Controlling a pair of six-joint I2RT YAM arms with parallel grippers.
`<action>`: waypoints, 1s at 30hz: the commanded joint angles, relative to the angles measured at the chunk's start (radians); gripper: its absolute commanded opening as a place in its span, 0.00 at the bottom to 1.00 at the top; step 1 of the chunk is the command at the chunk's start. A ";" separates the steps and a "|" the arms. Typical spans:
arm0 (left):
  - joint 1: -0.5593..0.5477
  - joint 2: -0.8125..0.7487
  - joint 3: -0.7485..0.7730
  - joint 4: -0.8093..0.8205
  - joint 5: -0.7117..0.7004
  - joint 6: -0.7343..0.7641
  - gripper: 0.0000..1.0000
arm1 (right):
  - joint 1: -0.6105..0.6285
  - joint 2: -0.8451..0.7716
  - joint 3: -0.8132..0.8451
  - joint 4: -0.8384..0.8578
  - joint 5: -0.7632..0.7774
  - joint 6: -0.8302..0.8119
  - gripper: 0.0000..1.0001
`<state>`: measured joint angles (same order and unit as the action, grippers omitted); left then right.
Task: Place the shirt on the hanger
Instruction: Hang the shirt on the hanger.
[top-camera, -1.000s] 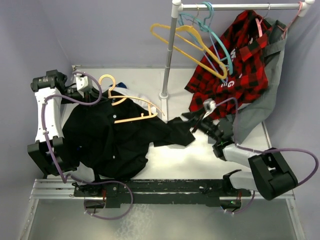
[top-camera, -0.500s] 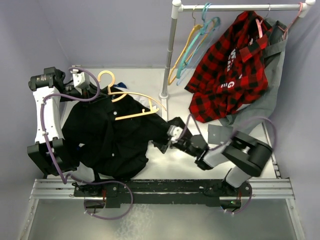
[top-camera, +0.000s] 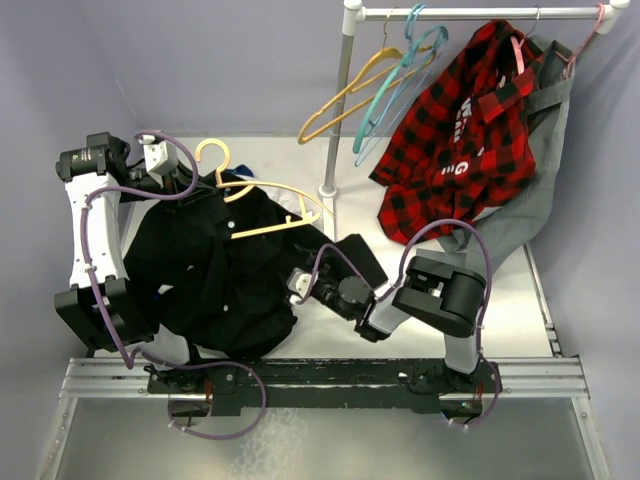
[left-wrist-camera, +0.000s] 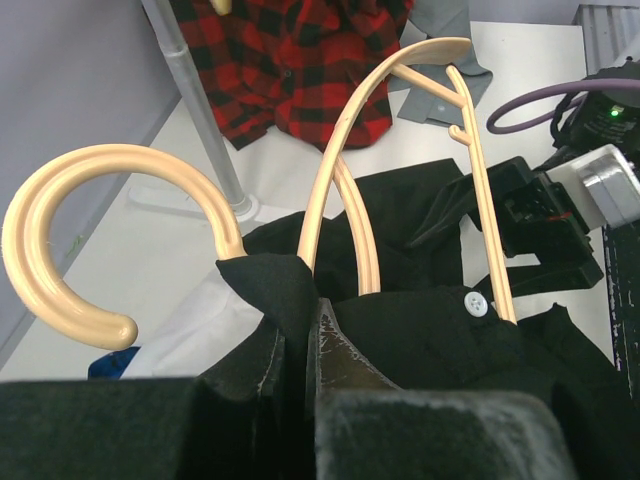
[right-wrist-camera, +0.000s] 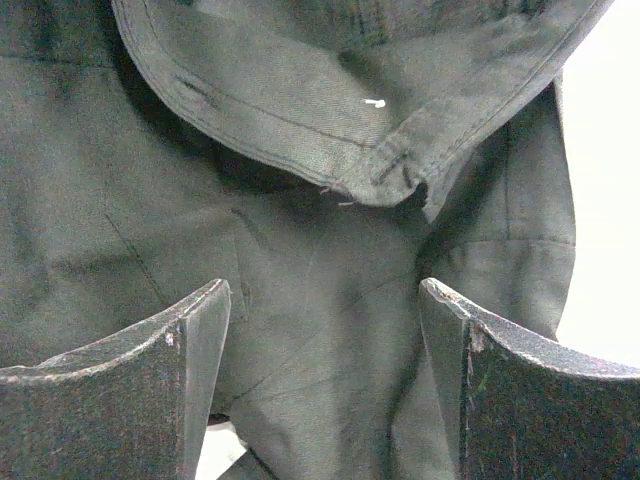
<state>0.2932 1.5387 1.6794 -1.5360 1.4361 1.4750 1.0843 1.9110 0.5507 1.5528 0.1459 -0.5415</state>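
Note:
The black shirt (top-camera: 215, 275) lies bunched on the table's left half. The tan hanger (top-camera: 262, 204) lies on its upper part, hook toward the back. In the left wrist view the hanger's hook (left-wrist-camera: 90, 190) and arms (left-wrist-camera: 345, 160) rise above the shirt (left-wrist-camera: 420, 340), and a white button (left-wrist-camera: 476, 303) shows. My left gripper (top-camera: 188, 188) is shut on a fold of shirt collar (left-wrist-camera: 285, 290) beside the hook's base. My right gripper (top-camera: 303, 285) is open at the shirt's right edge, with dark shirt fabric (right-wrist-camera: 320, 250) between its fingers (right-wrist-camera: 160, 370).
A clothes rail on a pole (top-camera: 338, 110) stands at the back. It carries a yellow hanger (top-camera: 345, 100), a teal hanger (top-camera: 395, 90), a red-and-black plaid shirt (top-camera: 455, 140) and a grey garment (top-camera: 520, 215). White cloth (left-wrist-camera: 190, 325) lies under the collar.
My right arm has swung from the table's right side leftward onto the black shirt's right edge. The yellow and teal hangers have swung on the rail. My left gripper has held still.

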 joint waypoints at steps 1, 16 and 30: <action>-0.004 -0.046 0.009 -0.012 0.083 0.001 0.00 | 0.029 -0.057 0.002 0.332 0.109 -0.085 0.77; -0.009 -0.094 -0.051 -0.012 0.078 0.005 0.00 | 0.023 0.012 0.130 0.334 0.173 -0.183 0.63; -0.008 -0.089 -0.064 -0.012 0.070 0.010 0.00 | -0.009 0.071 0.231 0.334 0.143 -0.198 0.49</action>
<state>0.2882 1.4731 1.6127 -1.5356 1.4387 1.4761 1.0836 1.9705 0.7292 1.5692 0.2974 -0.7189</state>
